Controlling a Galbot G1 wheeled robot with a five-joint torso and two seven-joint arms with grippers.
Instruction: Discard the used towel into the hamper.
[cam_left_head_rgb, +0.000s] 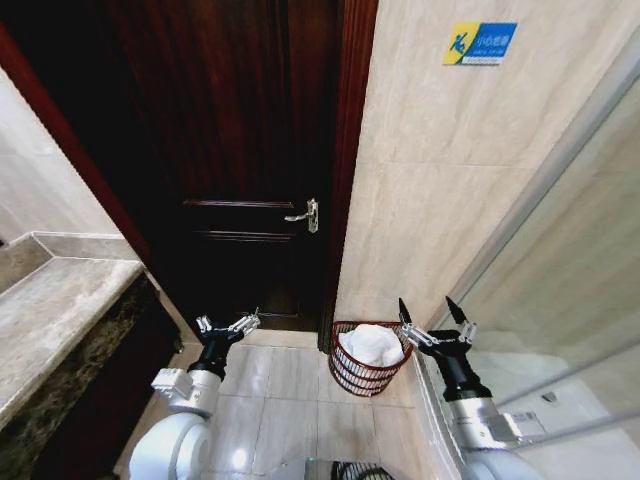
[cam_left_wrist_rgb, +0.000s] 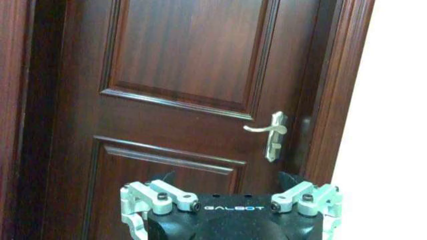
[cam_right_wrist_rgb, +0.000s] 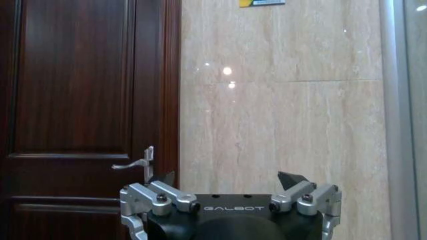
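Note:
A white towel (cam_left_head_rgb: 372, 343) lies bunched inside the hamper (cam_left_head_rgb: 352, 375), a dark reddish-brown wire basket on the floor against the tiled wall beside the door frame. My right gripper (cam_left_head_rgb: 433, 311) is open and empty, held in the air just right of the hamper and above its rim. In the right wrist view the right gripper (cam_right_wrist_rgb: 229, 178) faces the beige wall. My left gripper (cam_left_head_rgb: 229, 323) is open and empty too, raised in front of the dark door, left of the hamper. The left gripper (cam_left_wrist_rgb: 229, 177) points at the door in its wrist view.
A dark wooden door (cam_left_head_rgb: 240, 150) with a silver lever handle (cam_left_head_rgb: 305, 215) is shut ahead. A stone counter (cam_left_head_rgb: 50, 320) runs along the left. A glass shower partition (cam_left_head_rgb: 570, 300) stands at the right. Light floor tiles (cam_left_head_rgb: 280, 400) lie between.

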